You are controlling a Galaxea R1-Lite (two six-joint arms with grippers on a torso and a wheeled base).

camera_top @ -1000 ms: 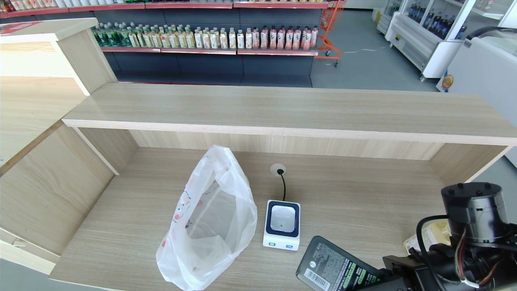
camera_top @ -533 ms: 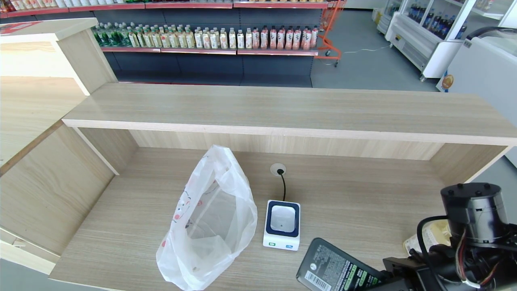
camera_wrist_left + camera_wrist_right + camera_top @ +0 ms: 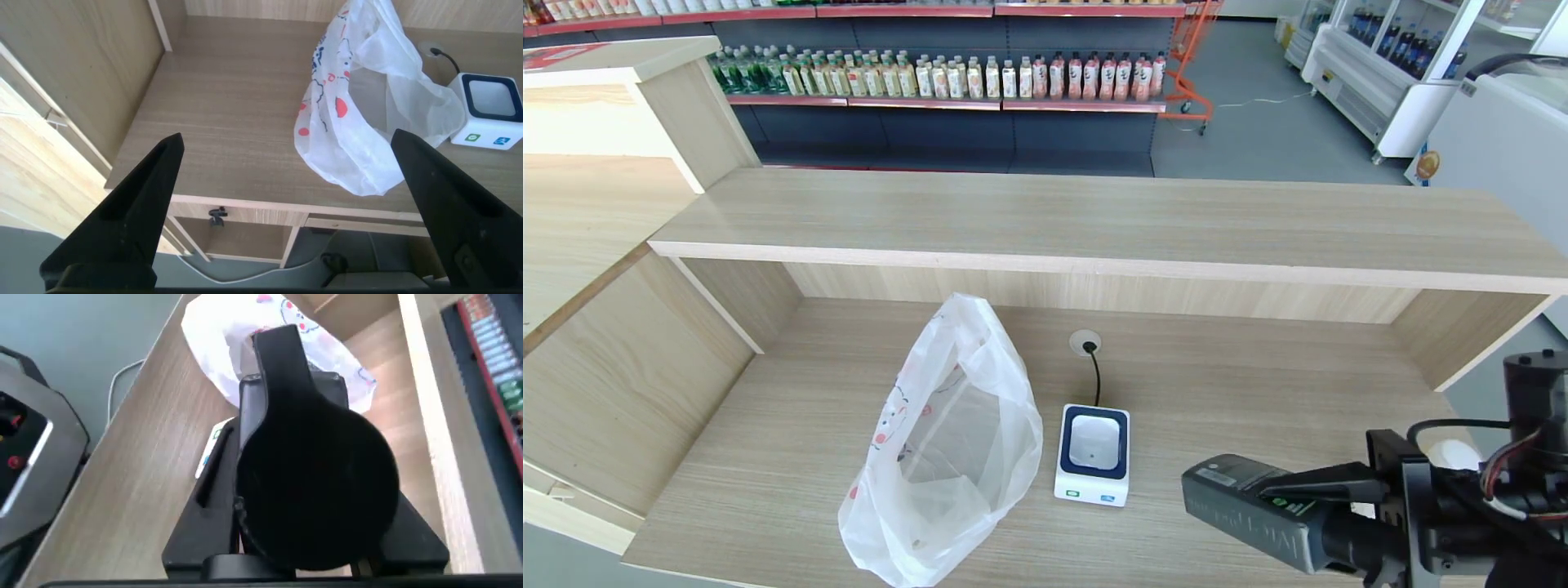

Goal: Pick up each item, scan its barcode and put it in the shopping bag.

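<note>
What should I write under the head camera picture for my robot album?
Right gripper holds a dark package near the scanner, with the open shopping bag on the counter.

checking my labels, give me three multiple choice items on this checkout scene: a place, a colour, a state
1. Where does the scanner stand relative to the shopping bag? A) to its right B) inside it C) on the upper ledge
2. What colour frames the scanner's window? A) orange B) dark blue C) green
3. What state is the right gripper in? A) open, empty B) open inside the bag C) shut on the dark pack
Key: 1 A, it sits on the counter at the bag's right; 2 B, a dark blue border rings the window; 3 C, its fingers clamp the pack.
</note>
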